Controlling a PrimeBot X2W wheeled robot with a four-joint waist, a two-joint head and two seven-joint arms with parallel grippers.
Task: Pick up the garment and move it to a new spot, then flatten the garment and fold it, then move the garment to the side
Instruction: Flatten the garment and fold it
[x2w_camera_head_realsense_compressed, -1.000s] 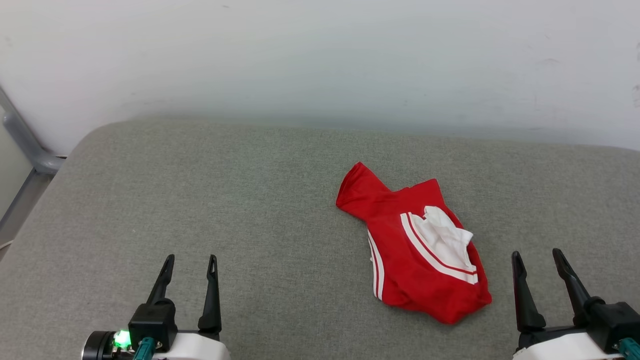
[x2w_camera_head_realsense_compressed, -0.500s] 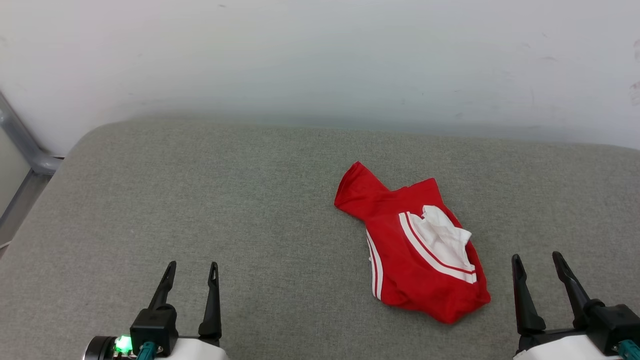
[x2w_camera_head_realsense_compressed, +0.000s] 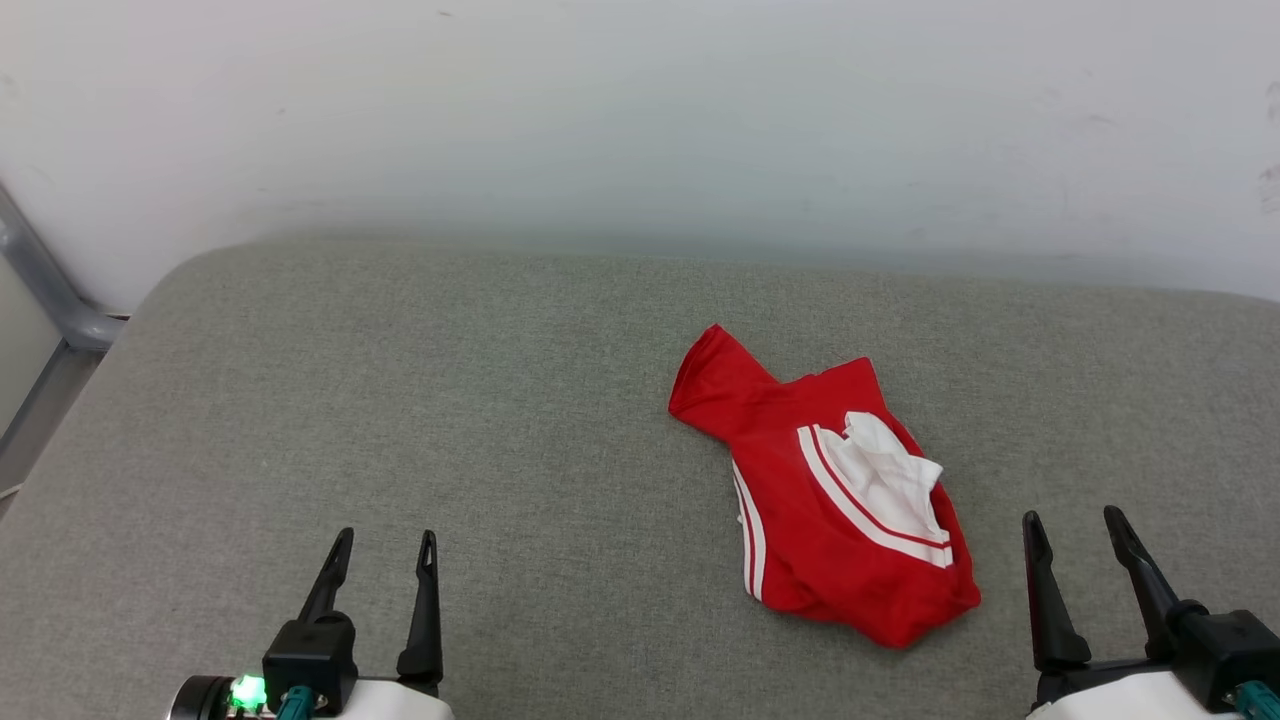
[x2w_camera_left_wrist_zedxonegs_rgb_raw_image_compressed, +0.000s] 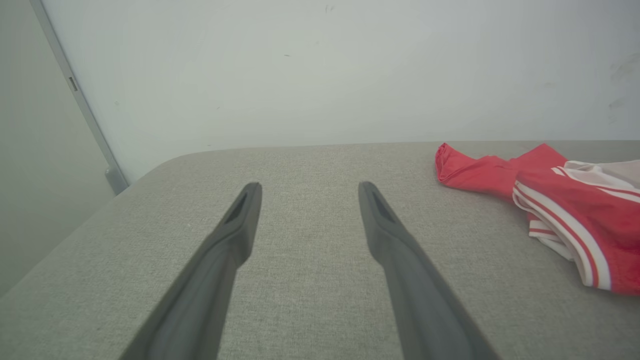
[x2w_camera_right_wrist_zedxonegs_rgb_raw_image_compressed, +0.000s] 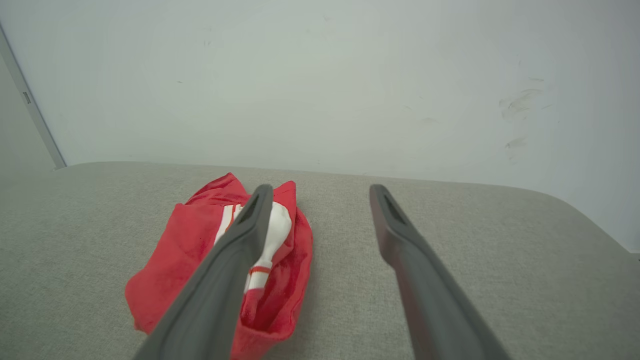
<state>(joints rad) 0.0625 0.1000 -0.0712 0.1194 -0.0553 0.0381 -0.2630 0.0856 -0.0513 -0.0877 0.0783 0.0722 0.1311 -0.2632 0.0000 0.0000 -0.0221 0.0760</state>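
A pale wall (x2w_camera_head_realsense_compressed: 640, 120) stands across the far side, marked with a few faint scuffs at the right. Below it a grey fabric cushion (x2w_camera_head_realsense_compressed: 500, 420) with rounded far corners spreads from left to right.

The garment (x2w_camera_head_realsense_compressed: 820, 500) lies on the right half of the cushion, about midway between the near and far edges. It is a crumpled red heap. One red flap points to the far left, white stripes run along its folds, and a bunch of white cloth sits on top. No letters or number are visible.

The left gripper (x2w_camera_head_realsense_compressed: 387, 537) is at the near left, well apart from the garment, over bare cushion. Its two dark fingers (x2w_camera_left_wrist_zedxonegs_rgb_raw_image_compressed: 235, 235) are spread wide with nothing between them.

The right gripper (x2w_camera_head_realsense_compressed: 1072, 516) is at the near right, near the garment's right edge but not touching it. Its fingers are also wide apart and hold nothing.

A grey metal rail (x2w_camera_head_realsense_compressed: 40, 285) slants down at the far left beside the cushion. A small green light (x2w_camera_head_realsense_compressed: 243, 690) glows on the left wrist.
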